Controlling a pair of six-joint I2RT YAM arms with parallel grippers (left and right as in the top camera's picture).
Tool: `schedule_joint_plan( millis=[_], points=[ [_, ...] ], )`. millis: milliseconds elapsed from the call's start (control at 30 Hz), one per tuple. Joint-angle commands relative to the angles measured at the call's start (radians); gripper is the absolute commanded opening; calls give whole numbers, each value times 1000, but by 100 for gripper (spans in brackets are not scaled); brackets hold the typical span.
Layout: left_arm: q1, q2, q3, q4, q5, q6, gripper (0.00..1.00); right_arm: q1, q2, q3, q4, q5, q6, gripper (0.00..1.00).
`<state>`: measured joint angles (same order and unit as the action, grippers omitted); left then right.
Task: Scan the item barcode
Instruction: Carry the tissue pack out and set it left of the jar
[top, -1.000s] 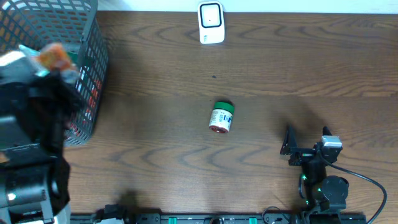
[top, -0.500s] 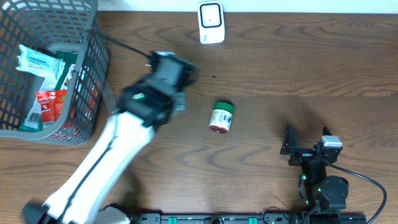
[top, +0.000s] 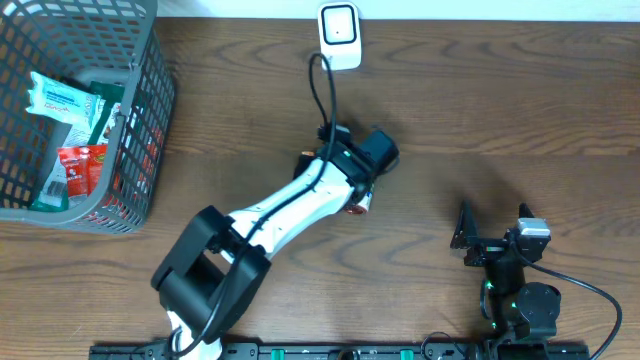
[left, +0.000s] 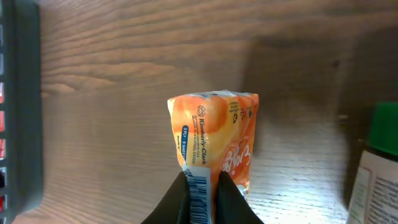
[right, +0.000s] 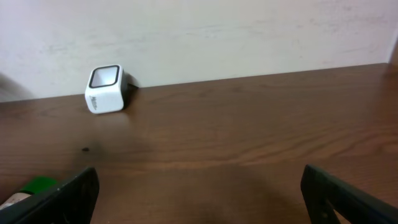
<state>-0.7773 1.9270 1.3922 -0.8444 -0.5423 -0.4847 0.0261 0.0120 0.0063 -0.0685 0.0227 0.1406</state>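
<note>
Orange tissue pack (left: 214, 140) sits centre of L wrist view, upright. Lower end is pinched in L gripper (left: 202, 198) at bottom centre, jaws nearly closed and clamped on it. Barcode strip (left: 200, 186) is on the pack's lower edge, right at the grip. Pack is above bare tbl (left: 124, 62). Green-lid bottle (left: 376, 168) at right edge, near, not touching. Overhead I can't see the pack. L gripper (top: 365, 160) is mid-frame. Scanner (top: 339, 37) top centre, well apart. Basket (top: 150, 120) w/ packets (top: 70, 130) upper left. R gripper (top: 493, 228) lower right, jaws wide, holding nothing.
</note>
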Motion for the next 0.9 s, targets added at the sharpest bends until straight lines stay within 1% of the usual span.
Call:
schedule_joint_plan(
  millis=[0,67,100,167,233,333,467,567,633,767,867],
  points=[
    [-23,61,11,2,-50,-19,8,-6,-4,-1,-3,10,-7,99],
    [-27,88,11,13,-50,-23,9,-6,-4,-1,-3,10,-7,99],
    [-27,95,11,13,-50,-23,13,-6,-4,-1,-3,10,-7,99],
    [-27,100,11,13,-48,-23,17,-6,-4,-1,-3,10,-7,99],
    [-27,100,11,16,-41,-23,25,-6,-4,-1,-3,10,-7,99],
    [-27,100,11,18,-12,-23,29,-6,-4,-1,-3,10,-7,99],
    [-26,100,11,21,3,-22,45,-6,-4,-1,-3,10,-7,99],
    [-26,98,11,21,3,-22,61,-6,-4,-1,-3,10,-7,99],
    [-25,97,11,20,3,-22,66,-6,-4,-1,-3,10,-7,99],
    [-19,80,16,20,3,-18,70,-6,-4,-1,-3,10,-7,99],
    [12,15,30,17,5,-18,74,-6,-4,-1,-3,10,-7,99]
  ],
)
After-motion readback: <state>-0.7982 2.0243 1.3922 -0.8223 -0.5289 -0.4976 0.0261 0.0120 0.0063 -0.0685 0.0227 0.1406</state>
